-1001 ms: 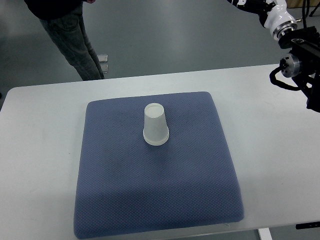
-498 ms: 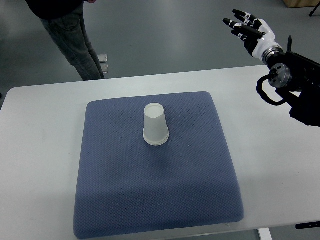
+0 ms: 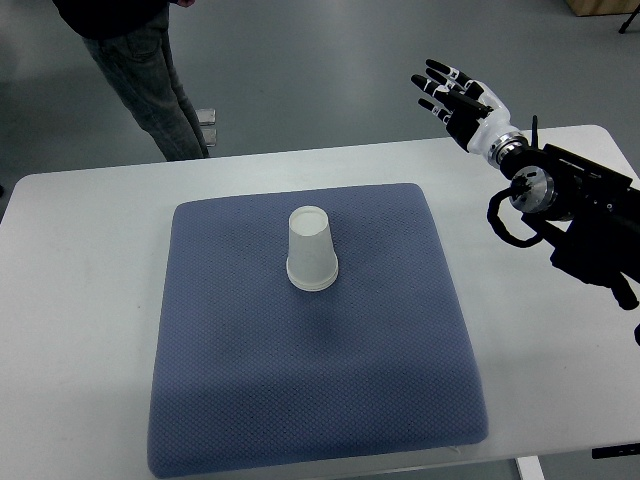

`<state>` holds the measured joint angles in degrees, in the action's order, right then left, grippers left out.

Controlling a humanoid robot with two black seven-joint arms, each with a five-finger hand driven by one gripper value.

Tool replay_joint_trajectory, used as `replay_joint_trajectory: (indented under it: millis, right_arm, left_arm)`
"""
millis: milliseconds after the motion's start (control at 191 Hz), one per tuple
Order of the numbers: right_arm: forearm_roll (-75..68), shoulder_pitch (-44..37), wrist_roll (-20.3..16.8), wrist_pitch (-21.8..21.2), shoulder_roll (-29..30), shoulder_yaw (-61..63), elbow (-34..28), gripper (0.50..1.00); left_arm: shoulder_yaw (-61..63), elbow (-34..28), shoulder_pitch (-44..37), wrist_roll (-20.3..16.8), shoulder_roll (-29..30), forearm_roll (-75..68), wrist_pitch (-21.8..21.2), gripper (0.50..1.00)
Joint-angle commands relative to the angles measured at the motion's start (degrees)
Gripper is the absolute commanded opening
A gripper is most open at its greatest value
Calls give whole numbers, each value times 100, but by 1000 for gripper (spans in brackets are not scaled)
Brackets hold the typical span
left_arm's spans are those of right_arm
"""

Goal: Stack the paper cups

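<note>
Grey floor, person's legs (image 3: 140,70) at far left. White bench (image 3: 80,260) carrying blue cushion (image 3: 310,380). Right hand (image 3: 457,98), fingers spread, empty, above bench's far edge. Paper cup (image 3: 311,249), upside down, mid-cushion: likely light, thin-walled, crushable; grip gently around the sides.

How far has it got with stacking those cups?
Nothing looks stacked: only one paper cup is in view, upside down on the blue mat. The right hand is empty, fingers spread, above the table's far right edge, apart from the cup. Reaching, grasping and stacking remain, and no second cup shows.
</note>
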<state>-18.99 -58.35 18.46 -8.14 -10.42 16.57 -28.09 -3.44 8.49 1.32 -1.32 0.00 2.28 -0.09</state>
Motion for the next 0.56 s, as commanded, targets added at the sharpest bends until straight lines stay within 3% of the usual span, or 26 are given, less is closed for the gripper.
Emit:
replay_joint_trajectory:
  millis: [0,556]
  right_arm:
    - [1,8,264,6,5,5,5,913]
    - [326,25,457,6,14,5,5,913]
  left_arm:
    - [2,4,0,0,0,-8,0,1000]
    - [-7,4,0,0,0,1,0,1000]
